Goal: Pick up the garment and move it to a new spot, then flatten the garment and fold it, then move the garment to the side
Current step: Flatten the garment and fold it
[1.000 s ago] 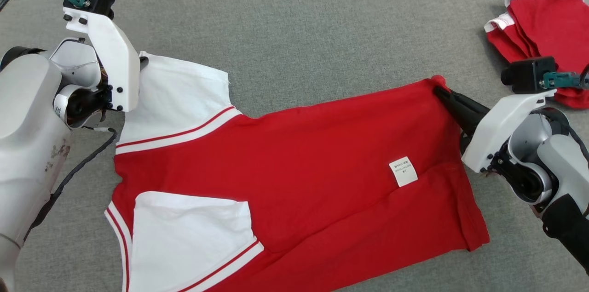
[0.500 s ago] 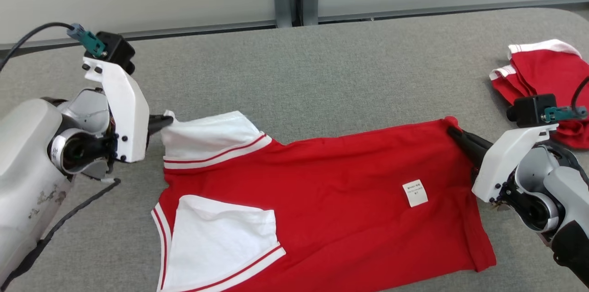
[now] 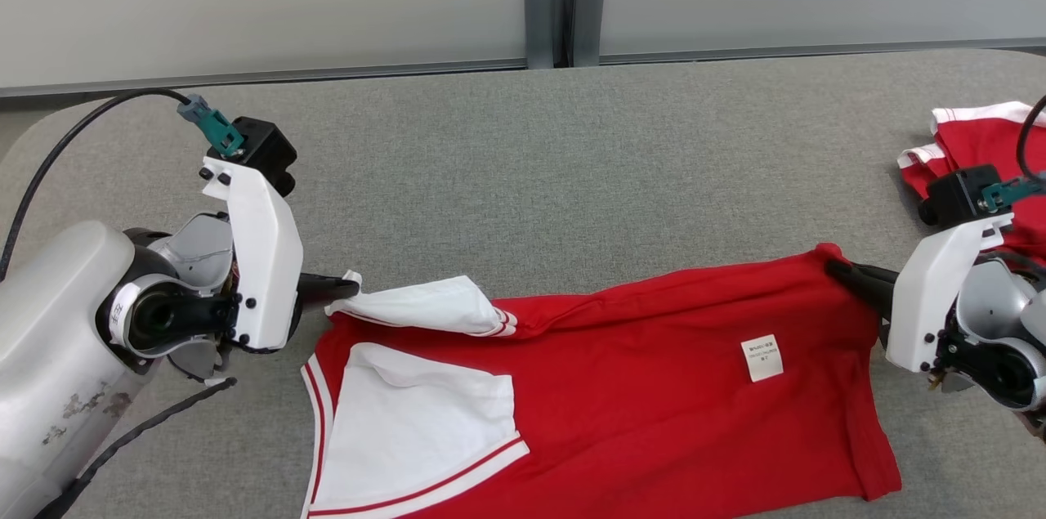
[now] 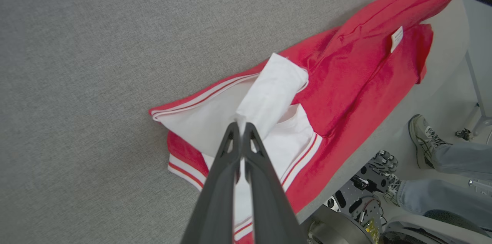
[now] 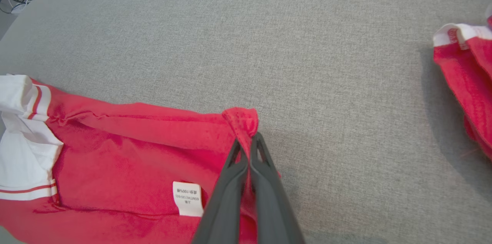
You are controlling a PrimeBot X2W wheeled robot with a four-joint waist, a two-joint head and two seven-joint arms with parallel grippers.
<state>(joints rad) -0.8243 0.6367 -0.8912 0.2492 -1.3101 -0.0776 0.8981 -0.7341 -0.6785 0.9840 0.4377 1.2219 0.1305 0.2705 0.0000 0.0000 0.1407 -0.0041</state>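
The garment point(image 3: 637, 388) is stretched between the fingers on the grey table point(image 3: 572, 159), white sleeve pinched in the left gripper point(image 3: 351, 288), red hem corner clamped in the right gripper point(image 3: 838, 268). Folding is judged underway; both corners should be carried across together.

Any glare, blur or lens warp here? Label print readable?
Head view: even soft light, no glare; the white care label on the red and white fabric shirt is too small to read. Left wrist view: wide lens makes the left pincer loom large. Right wrist view: label print fuzzy; soft shadow on the grey felt table beside the other red garment.
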